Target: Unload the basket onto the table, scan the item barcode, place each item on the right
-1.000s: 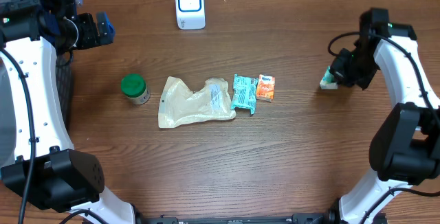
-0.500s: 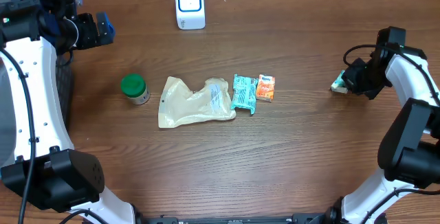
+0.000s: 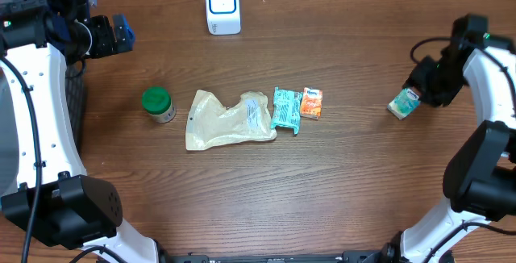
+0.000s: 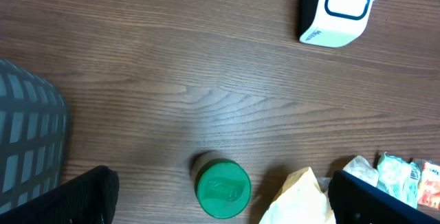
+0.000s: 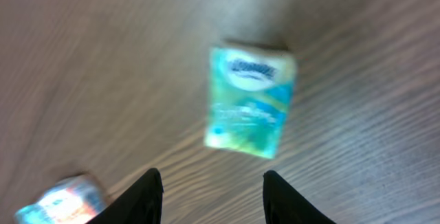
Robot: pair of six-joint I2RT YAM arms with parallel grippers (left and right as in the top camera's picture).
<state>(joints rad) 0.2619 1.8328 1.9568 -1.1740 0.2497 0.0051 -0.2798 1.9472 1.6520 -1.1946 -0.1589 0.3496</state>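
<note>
Overhead: a teal tissue pack lies on the brown wood-grain bench just beside the right pincer, well apart from the white scanner. Left wrist: the left pincer gapes over a green-lidded jar. Right wrist: fingers parted, pack lying free beyond them.

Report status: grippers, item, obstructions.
Left gripper open, parked far left. Right gripper open, empty, beside tissue pack lying on table. Scanner across table; packets mid-table, not blocking.
</note>
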